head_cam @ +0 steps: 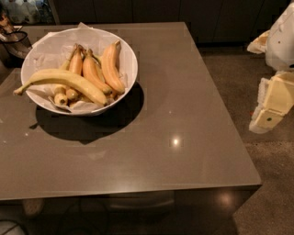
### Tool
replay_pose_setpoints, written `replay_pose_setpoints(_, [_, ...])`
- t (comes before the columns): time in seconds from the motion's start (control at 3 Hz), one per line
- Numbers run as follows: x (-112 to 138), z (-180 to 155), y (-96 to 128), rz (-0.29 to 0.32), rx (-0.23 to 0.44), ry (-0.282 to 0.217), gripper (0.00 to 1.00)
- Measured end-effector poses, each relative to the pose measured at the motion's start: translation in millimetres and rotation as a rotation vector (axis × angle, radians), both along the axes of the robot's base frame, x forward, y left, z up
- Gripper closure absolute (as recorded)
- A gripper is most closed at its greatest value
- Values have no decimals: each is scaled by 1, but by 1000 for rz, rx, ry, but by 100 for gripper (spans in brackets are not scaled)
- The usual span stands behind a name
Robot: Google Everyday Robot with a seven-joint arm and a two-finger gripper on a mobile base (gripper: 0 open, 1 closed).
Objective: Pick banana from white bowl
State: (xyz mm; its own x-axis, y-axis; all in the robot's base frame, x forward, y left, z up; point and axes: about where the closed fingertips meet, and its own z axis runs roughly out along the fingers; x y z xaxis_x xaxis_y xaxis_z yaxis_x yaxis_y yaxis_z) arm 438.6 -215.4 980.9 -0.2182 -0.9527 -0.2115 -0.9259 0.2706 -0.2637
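white bowl (130,59) on grey table (183,137) | hand (270,110) right, above floor (271,179) | dark cabinets (138,11)

White arm (281,39) at right edge, cream tool (272,108) below, apparently pointing downward

The table (193,114) is finished smooth and glossy. The white bowl (130,57) is smooth-sided and lined with crumpled paper (48,48). The gripper (271,110), right of the table, is cased in matt cream plastic.
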Motion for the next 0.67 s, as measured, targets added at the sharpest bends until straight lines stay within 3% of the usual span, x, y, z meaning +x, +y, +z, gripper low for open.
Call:
replay_pose_setpoints(0.33, [0,0,0,0,0,0,0])
replay_pose_setpoints(0.67, [-7,4,18,4,-11,15,0])
